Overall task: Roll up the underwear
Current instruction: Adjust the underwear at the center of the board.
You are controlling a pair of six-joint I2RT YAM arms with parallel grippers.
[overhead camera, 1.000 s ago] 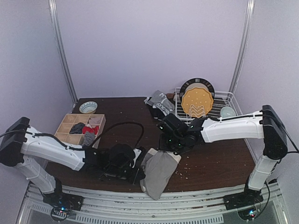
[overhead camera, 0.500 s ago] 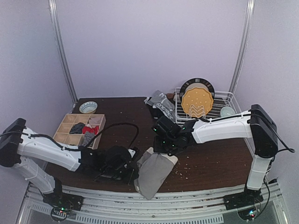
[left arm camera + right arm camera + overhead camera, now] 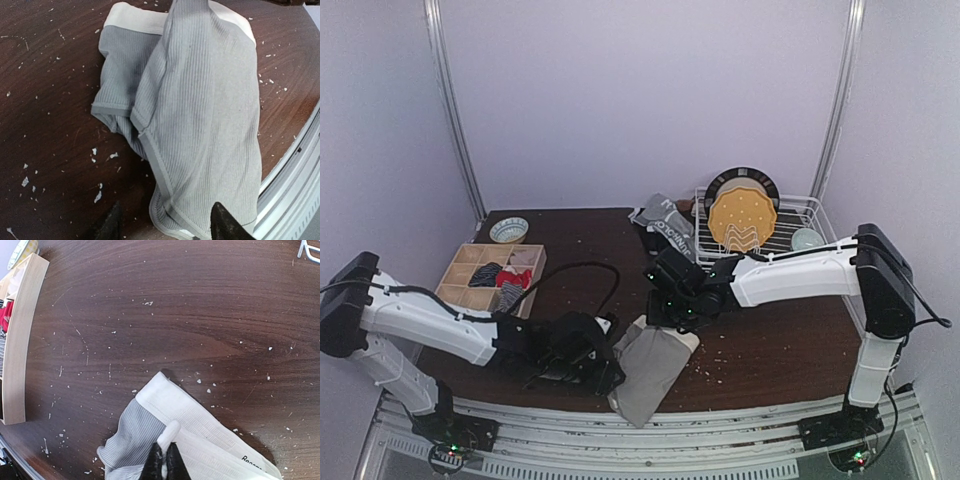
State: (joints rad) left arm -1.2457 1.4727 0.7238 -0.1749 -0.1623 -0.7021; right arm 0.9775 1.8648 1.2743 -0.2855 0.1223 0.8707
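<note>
One dark brown wooden table (image 3: 770, 350), carrying everything listed below, with pale crumbs lying scattered over its top.

One white wire dish rack (image 3: 816, 211), sitting at the far right corner and holding a round yellow plate (image 3: 742, 218) upright.

One shallow light-wood divider tray (image 3: 453, 272), lying at the left side and holding dark, striped and red cloth items in some of its compartments.

One pair of grey ribbed cloth briefs (image 3: 650, 370) (image 3: 200, 110) (image 3: 135, 435) with a broad white waistband, lying at the middle of the table near the front edge, between the two arms. Folded over itself, with the waistband end pointing toward the far side and the leg end reaching the front edge.

One heap of further underwear (image 3: 663, 225), grey and black, one piece showing white lettering. Lying at the back just beside the dish rack, well apart from the grey ribbed cloth briefs.

One small patterned bowl (image 3: 509, 230), sitting behind the divider tray.

One right gripper (image 3: 672, 315) (image 3: 164, 462), fingers pressing tightly together and pinching a raised fold of the white waistband.

One left gripper (image 3: 605, 372) (image 3: 167, 227), fingers standing well apart on either side of the hem at the leg end and gripping nothing. Impossible to tell whether touching the cloth.
</note>
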